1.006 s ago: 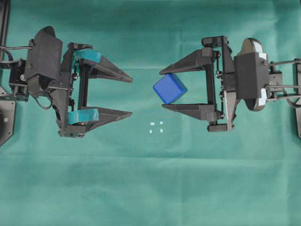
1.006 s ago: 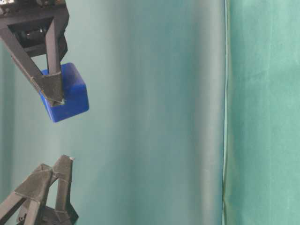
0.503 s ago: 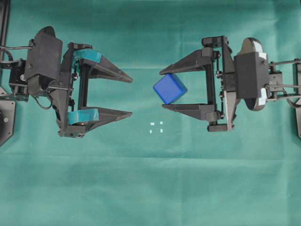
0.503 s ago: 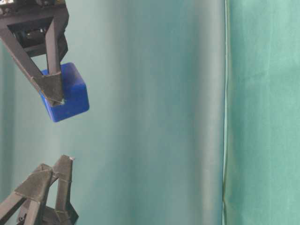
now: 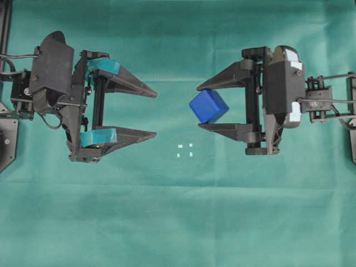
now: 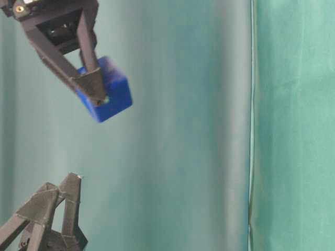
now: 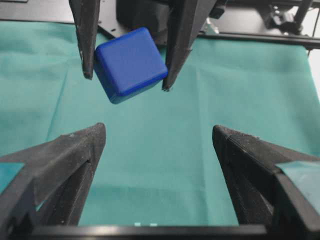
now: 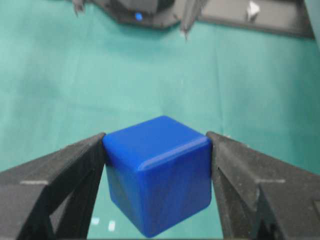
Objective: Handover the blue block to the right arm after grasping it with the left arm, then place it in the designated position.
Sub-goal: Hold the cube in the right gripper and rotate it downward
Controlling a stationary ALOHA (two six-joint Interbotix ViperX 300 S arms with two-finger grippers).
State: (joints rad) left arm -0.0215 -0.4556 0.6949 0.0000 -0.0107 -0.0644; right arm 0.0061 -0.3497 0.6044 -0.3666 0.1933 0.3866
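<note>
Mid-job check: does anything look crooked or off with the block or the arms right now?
The blue block sits skewed in the right end effector, pinched near the fingertips with a corner pointing out and down rather than square. It hangs off the four white marks. The left end effector is open and empty. No damage visible.

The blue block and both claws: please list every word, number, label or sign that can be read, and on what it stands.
None can be read.
The blue block: shown faces look plain.
Right claw, left claw: no writing.
Four white marks on the cloth: blank.
</note>
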